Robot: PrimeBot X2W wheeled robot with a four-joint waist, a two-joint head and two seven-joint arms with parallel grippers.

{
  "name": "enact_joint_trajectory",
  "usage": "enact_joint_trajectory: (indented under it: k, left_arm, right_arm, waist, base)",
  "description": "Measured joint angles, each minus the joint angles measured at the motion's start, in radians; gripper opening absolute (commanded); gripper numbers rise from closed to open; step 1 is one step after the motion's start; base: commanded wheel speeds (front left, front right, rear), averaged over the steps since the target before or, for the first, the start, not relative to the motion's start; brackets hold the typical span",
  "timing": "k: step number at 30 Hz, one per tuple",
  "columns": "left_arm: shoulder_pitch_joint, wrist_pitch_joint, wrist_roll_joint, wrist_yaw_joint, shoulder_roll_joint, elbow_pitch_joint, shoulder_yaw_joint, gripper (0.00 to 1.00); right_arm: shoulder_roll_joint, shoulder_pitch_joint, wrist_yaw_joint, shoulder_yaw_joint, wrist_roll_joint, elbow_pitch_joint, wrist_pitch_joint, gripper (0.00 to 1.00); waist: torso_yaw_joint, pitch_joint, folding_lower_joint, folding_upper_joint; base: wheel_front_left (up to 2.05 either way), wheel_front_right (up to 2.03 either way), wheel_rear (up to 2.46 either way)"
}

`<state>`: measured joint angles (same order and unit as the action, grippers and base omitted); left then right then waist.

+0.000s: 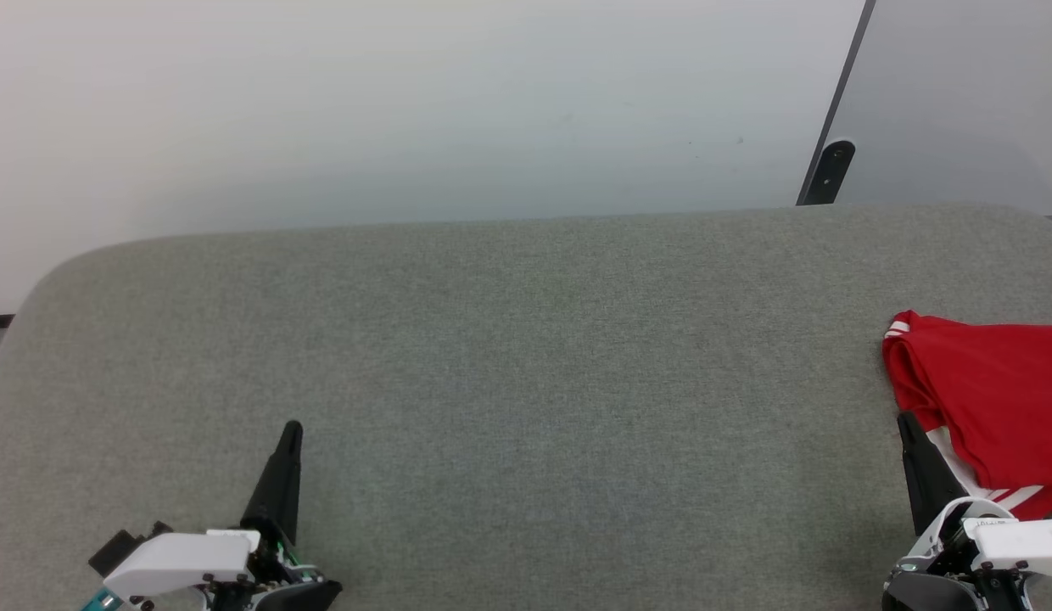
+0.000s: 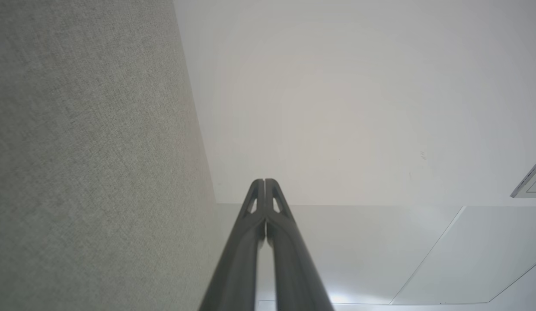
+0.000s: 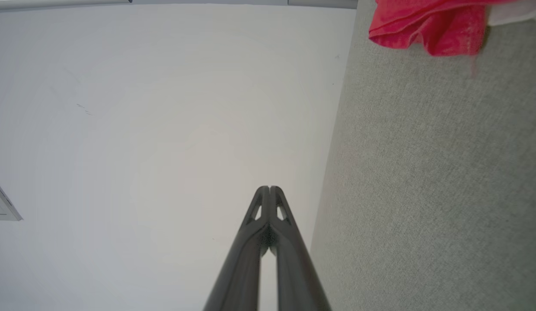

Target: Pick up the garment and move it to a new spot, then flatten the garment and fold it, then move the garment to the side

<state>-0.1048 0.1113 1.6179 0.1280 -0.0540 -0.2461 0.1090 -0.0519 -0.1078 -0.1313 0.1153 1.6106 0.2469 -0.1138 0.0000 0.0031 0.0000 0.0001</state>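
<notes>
Both hands are closed on nothing, low over the near side of the grey counter (image 1: 526, 356). The left hand (image 1: 292, 431) is well apart from the work, and the right hand (image 1: 904, 420) is just beside the shirt (image 1: 993, 399). The red shirt lies folded at the counter's right end, partly out of frame. Soft, light and limp, it will likely sag when lifted. The near red fold looks the best place to pinch. No brand or writing is legible.
</notes>
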Motion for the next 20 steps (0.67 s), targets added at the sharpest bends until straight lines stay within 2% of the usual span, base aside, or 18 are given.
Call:
enact_joint_trajectory:
  k: [20]
  left_arm:
    - [0.0,0.002,0.0,0.0,0.001,0.0,0.001,0.0]
  right_arm:
    - [0.0,0.0,0.0,0.0,0.0,0.0,0.0,0.0]
  waist:
    - [0.0,0.0,0.0,0.0]
  base:
    - [0.0,0.0,0.0]
